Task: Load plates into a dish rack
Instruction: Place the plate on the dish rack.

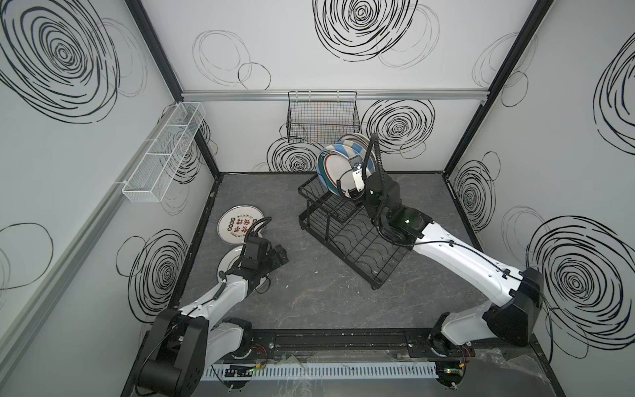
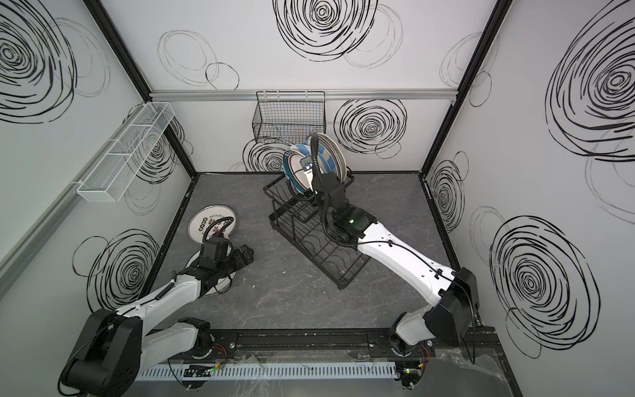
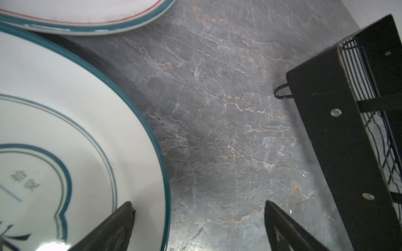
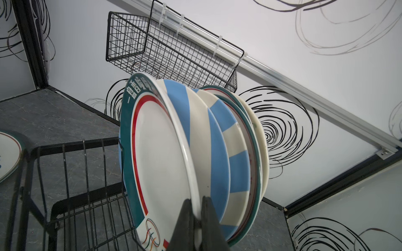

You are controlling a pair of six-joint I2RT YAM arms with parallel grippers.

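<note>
top views / right gripper [image 1: 354, 161]: clamped on the rim of the front plate in a row standing on edge in the upper basket of the dish rack [image 1: 347, 237]. Lower tray holds no plates.
top views / left gripper [image 2: 246, 256]: low over the table [image 2: 309, 302], beside two plates lying flat. The character plate [image 2: 211, 223] is well apart from the rack; the half-hidden plate [image 1: 228, 264] sits under the arm.
left wrist / jaws: spread, holding nothing.
left wrist / plate vs jaws: one finger [image 3: 117, 228] is over the face of the blue-script plate [image 3: 65, 130], the other over bare table. The rim runs between them, close to the first finger. Contact: cannot tell.
left wrist / why: looks like straddling the rim, since a flat plate gives no other grip.
right wrist / jaws: fingers [image 4: 185, 217] pinch the rim of the teal-banded plate [image 4: 156, 152], one on each face.
right wrist / row: blue-striped plates [image 4: 215, 152] and more stand behind it, all leaning the same way, packed close.
right wrist / why: an edge grip keeps the plate upright so it drops between the wires. Probably seating it before letting go.
right wrist / unknown: bottom edge hidden, so slot engagement can't be told.
risk: if unseated on release, it may slide into the free slots in front.
</note>
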